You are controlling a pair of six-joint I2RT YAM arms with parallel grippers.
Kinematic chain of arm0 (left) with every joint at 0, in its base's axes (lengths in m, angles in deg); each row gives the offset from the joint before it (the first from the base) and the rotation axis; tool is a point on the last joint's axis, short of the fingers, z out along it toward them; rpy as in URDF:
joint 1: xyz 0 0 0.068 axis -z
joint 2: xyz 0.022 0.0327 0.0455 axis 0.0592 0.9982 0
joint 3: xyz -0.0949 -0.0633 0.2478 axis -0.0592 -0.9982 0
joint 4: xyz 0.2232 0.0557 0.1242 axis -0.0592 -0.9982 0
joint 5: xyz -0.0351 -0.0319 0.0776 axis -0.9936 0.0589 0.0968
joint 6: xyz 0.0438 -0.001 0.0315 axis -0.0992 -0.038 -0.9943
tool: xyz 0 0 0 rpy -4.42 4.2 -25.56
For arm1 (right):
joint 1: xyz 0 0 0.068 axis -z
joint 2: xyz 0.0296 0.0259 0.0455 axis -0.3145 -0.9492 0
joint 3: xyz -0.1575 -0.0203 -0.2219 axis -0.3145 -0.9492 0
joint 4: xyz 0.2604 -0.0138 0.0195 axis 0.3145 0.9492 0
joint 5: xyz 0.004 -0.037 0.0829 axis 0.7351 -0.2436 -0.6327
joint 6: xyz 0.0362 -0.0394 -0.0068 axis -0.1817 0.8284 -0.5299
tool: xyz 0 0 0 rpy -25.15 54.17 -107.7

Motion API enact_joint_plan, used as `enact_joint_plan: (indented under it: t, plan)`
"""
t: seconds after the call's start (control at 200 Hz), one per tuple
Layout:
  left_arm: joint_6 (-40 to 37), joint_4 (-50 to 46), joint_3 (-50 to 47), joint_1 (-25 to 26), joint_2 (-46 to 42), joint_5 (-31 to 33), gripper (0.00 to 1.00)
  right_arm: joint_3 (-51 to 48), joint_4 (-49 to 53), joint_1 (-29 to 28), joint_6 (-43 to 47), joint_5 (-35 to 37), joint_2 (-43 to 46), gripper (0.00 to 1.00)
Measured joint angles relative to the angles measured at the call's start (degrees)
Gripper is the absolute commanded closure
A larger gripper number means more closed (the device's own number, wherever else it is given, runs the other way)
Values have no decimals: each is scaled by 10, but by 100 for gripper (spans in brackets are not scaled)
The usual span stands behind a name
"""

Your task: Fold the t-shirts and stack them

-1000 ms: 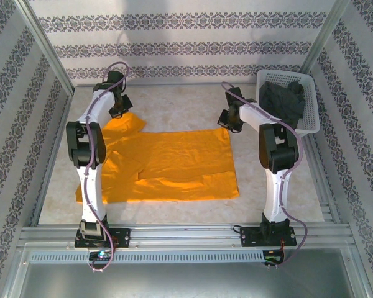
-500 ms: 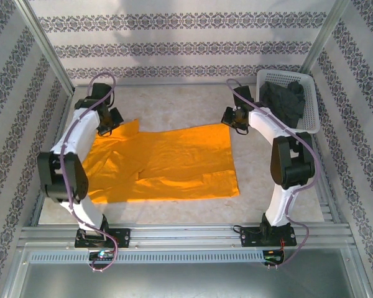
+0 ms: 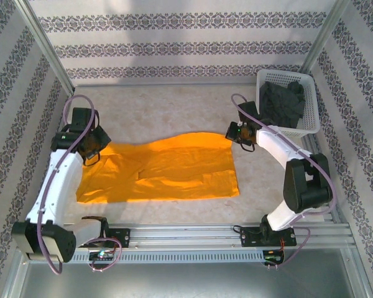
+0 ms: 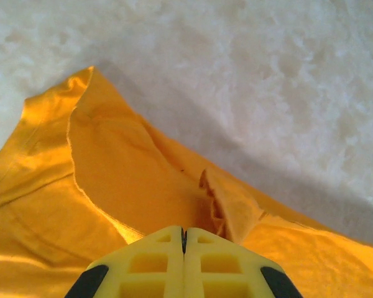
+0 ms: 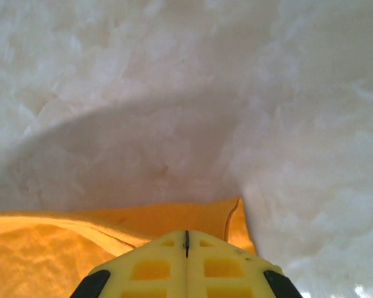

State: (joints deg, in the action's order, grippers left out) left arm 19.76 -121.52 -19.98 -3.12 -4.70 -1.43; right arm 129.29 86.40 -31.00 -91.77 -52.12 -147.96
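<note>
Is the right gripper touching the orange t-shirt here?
Touching. The right wrist view shows the right gripper shut on a corner of the orange t-shirt, holding it off the table.

Orange t-shirt [image 3: 168,174] spread flat, far edge lifted; charcoal t-shirt [image 3: 283,102] crumpled in basket [image 3: 312,115].

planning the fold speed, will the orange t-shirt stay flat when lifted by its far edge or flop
Likely floppy: the orange t-shirt runs in a wavy edge between the jaws pinching its corners. Probably light and thin too, since it creases and bunches in the left wrist view.
</note>
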Motion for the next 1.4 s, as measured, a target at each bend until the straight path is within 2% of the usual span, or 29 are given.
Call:
enact_joint_plan:
  t: [0.175,0.51,1.144,1.404]
  plan:
    - [22,-33,-43,0,-47,5,100,-56,1,-3,0,1,30,100]
    - [77,-79,-109,0,-123,31,100,-95,5,-3,4,3,45,100]
    - [134,-113,-166,0,-158,70,100,-137,30,-15,6,10,61,100]
    - [157,-113,-214,0,-166,69,100,-139,35,-19,5,9,61,82]
